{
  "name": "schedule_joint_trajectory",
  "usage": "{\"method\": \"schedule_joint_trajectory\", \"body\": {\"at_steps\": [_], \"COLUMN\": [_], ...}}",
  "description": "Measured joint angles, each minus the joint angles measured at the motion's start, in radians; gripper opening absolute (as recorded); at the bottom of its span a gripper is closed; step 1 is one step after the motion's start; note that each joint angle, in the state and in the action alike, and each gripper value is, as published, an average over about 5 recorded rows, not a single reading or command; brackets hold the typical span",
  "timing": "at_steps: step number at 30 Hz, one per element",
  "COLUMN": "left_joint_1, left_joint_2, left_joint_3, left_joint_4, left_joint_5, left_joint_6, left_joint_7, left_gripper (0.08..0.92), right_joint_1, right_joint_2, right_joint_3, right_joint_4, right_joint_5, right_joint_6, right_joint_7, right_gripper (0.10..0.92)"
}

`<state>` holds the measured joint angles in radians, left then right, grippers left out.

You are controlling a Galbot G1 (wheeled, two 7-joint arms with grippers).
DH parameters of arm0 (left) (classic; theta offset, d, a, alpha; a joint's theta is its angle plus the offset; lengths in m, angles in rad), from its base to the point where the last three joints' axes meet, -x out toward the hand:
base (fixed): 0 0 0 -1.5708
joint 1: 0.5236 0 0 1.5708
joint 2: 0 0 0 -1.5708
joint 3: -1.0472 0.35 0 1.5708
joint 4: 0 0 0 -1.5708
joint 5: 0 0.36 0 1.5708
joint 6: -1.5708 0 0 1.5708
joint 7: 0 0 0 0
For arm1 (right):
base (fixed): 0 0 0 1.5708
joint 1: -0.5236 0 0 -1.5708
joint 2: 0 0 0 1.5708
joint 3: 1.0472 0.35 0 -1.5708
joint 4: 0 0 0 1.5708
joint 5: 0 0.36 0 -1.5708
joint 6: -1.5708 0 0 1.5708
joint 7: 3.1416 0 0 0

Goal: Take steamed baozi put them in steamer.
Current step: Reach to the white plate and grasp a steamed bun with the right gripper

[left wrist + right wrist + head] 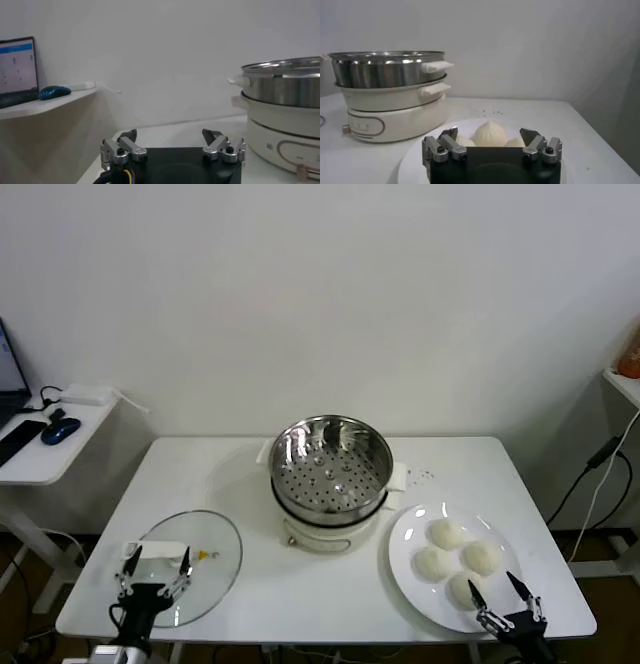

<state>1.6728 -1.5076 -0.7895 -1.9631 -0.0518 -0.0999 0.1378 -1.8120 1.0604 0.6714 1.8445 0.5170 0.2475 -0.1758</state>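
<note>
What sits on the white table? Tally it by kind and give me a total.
Steamed baozi: 4
White plate: 1
Steamer: 1
White pot base: 1
Glass lid: 1
Total: 8

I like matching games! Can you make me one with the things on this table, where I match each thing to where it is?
Things:
1. baozi
2. steamer
3. glass lid
4. right end effector

Places:
A. flat on the table, at the robot's left
B. sitting on the white pot base, mid-table
C. open, at the near edge of the plate
D. four together on the white plate

Pairs: 1-D, 2-B, 3-A, 4-C
</note>
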Motion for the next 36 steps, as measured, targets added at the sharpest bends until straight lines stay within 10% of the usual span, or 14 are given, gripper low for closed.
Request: {"method": "schedule_joint_trajectory", "body": {"at_steps": [36], "left_joint_1": [0.015], "left_joint_2": [0.051], "left_joint_3": [0.04], "left_joint_4": [0.01], "left_joint_5": [0.052], "left_joint_6": [-0.061], "left_joint_7": [-0.043], "left_gripper": [0.823], "right_joint_1": [0.589], "right_joint_2": [-0.655], "right_joint_3": [-0.155], "right_joint_4": [-0.174], "right_joint_5": [-0.165], "right_joint_6": [-0.38], "right_joint_7": [-0.599], "right_gripper": [0.823]}}
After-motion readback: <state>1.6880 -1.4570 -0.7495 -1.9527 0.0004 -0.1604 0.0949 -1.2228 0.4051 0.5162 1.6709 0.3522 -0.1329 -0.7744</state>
